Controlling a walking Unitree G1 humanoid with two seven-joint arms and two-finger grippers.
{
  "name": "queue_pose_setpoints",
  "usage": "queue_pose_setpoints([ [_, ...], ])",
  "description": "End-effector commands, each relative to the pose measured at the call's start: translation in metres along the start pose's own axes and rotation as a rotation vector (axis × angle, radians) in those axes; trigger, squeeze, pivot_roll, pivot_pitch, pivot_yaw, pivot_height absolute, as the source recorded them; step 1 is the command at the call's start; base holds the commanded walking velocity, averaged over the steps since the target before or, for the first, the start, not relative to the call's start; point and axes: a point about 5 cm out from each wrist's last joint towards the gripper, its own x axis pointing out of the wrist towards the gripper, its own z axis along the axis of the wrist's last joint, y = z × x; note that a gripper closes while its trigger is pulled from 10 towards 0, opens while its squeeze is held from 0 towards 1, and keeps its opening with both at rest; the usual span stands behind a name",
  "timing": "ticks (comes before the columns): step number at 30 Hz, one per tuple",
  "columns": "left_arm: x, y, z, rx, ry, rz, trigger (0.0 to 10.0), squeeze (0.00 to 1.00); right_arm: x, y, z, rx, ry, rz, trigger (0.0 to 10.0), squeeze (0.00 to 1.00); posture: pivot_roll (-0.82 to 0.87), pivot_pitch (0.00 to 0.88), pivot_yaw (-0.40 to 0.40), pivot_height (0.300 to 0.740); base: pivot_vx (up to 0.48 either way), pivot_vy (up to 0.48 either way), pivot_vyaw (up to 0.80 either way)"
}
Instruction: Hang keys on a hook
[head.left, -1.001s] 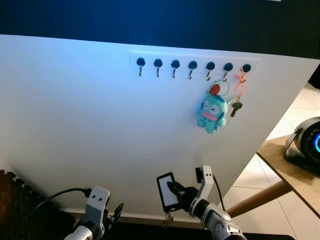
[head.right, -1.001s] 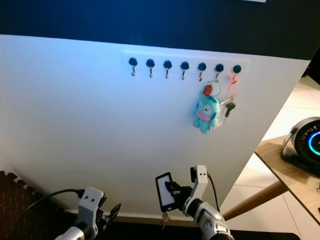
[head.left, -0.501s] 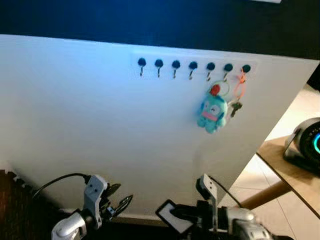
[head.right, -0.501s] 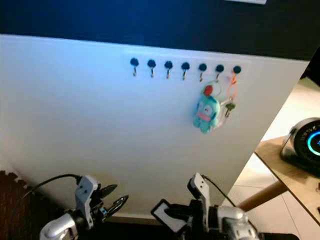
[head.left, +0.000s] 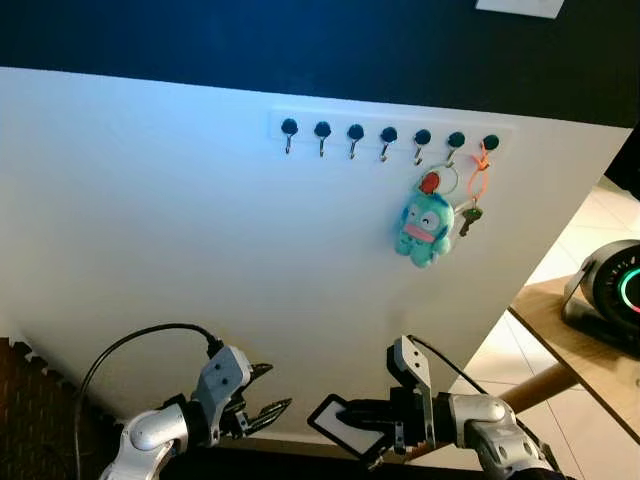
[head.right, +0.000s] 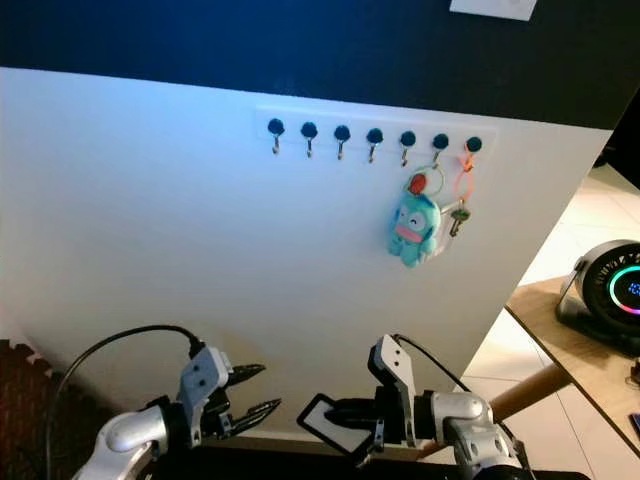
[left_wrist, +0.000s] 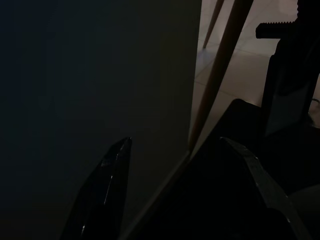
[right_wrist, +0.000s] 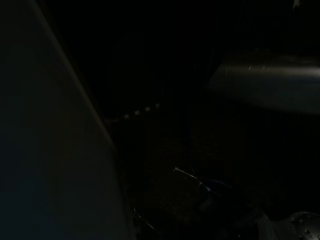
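A white rail of several black-knobbed hooks (head.left: 388, 135) is fixed high on the white panel (head.left: 180, 230). A teal plush keychain (head.left: 425, 228) hangs from the second hook from the right. An orange loop with a key (head.left: 468, 215) hangs from the last hook. Low in front of the panel, my right gripper (head.left: 362, 420) points left, shut on a black-framed white key tag (head.left: 335, 428) that lies tilted. My left gripper (head.left: 268, 392) faces it, open and empty. In the left wrist view its two black fingers (left_wrist: 107, 195) stand apart beside the panel's edge.
A wooden table (head.left: 570, 330) stands at the right with a round black device with a lit ring (head.left: 615, 290) on it. Pale floor tiles (head.left: 590, 225) lie beyond it. A dark mat (head.left: 30, 410) covers the floor at lower left. The right wrist view is very dark.
My right gripper has risen slightly and turned from pointing up to pointing left, tipping the tag nearly flat. My left gripper has risen, swung toward the right one and opened.
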Motion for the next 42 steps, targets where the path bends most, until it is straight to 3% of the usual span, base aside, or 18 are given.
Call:
queue_pose_setpoints([
  [1,0.007,-0.003,0.004,-0.004,-0.016,-0.025,10.0,0.0,0.001,0.001,0.001,-0.004,0.009,0.004,10.0,0.0,0.0,0.043,-0.079,0.74,0.0,0.0,0.0],
  [20,0.006,-0.012,0.002,-0.028,-0.004,-0.047,10.0,0.0,0.001,-0.001,0.003,-0.009,0.021,-0.003,10.0,0.0,0.01,0.056,-0.075,0.74,0.0,0.0,0.0],
  [42,0.005,-0.011,0.004,-0.008,0.017,-0.049,10.0,0.0,0.005,-0.003,0.005,-0.029,0.032,-0.013,10.0,0.0,0.0,0.056,-0.078,0.74,0.0,0.0,0.0],
])
